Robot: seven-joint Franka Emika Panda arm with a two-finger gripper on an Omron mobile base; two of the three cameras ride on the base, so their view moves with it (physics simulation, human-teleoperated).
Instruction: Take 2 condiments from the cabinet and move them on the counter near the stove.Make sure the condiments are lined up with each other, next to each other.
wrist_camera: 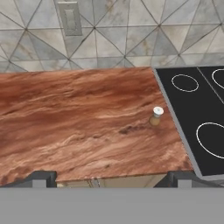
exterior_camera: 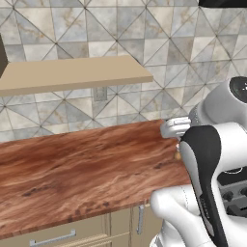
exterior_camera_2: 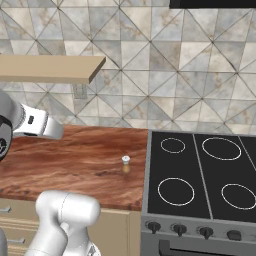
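Note:
A small pale shaker [exterior_camera_2: 125,164] with a white cap stands upright on the reddish-brown counter [exterior_camera_2: 75,160], a short way left of the black stove [exterior_camera_2: 200,175]. In the hand view the shaker [wrist_camera: 156,116] sits right of centre, close to the stove's [wrist_camera: 197,113] left edge. My gripper [wrist_camera: 111,178] hovers well back from it over the counter's [wrist_camera: 74,118] front edge, fingertips [wrist_camera: 41,177] wide apart and open with nothing between them. The cabinet's tan shelf board [exterior_camera: 72,75] juts out above the counter [exterior_camera: 72,169] at upper left; it appears again as the shelf board [exterior_camera_2: 50,69].
A wall outlet [wrist_camera: 70,18] sits on the tiled backsplash below the shelf. Cream drawers with metal handles [exterior_camera: 53,238] run under the counter. Stove knobs [exterior_camera_2: 177,229] line its front. My own white arm [exterior_camera: 207,183] blocks the right of the left base view.

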